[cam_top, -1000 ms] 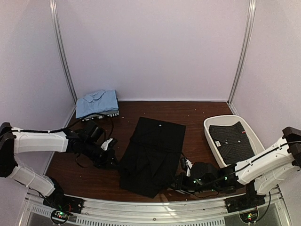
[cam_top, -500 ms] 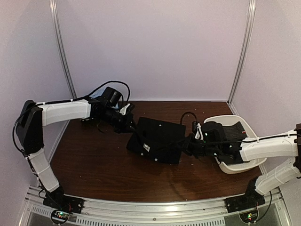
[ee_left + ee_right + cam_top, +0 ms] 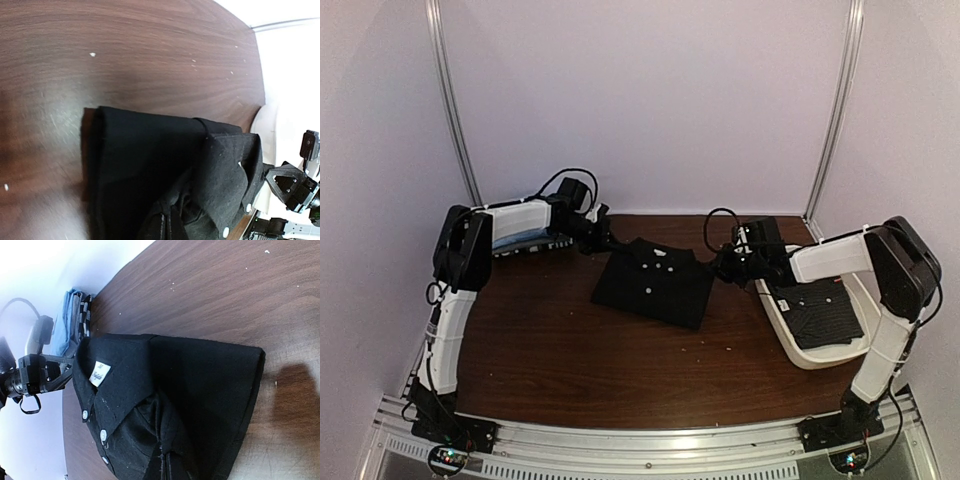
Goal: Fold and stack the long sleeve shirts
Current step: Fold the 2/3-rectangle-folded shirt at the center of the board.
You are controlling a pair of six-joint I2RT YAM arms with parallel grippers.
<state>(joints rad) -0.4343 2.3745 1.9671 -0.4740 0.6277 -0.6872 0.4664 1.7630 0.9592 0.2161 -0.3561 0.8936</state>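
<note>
Dark wood table point(image 3: 570, 360) had the black shirt point(image 3: 655, 285) lying folded near its far middle. We saw the left gripper point(image 3: 607, 243) pinching its far left corner and the right gripper point(image 3: 720, 271) clamped on its right edge. Over on the right, the dotted shirt point(image 3: 820, 312) sat in the white tray point(image 3: 810, 358).

black shirt point(image 3: 653, 283) folded smaller, shifted back

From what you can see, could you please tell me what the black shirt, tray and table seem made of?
The black shirt: matte woven cloth, likely cotton; it creases softly.
The tray: smooth white plastic, apparently; rounded moulded rim.
The table: dark brown wood or laminate; grain streaks show.
</note>
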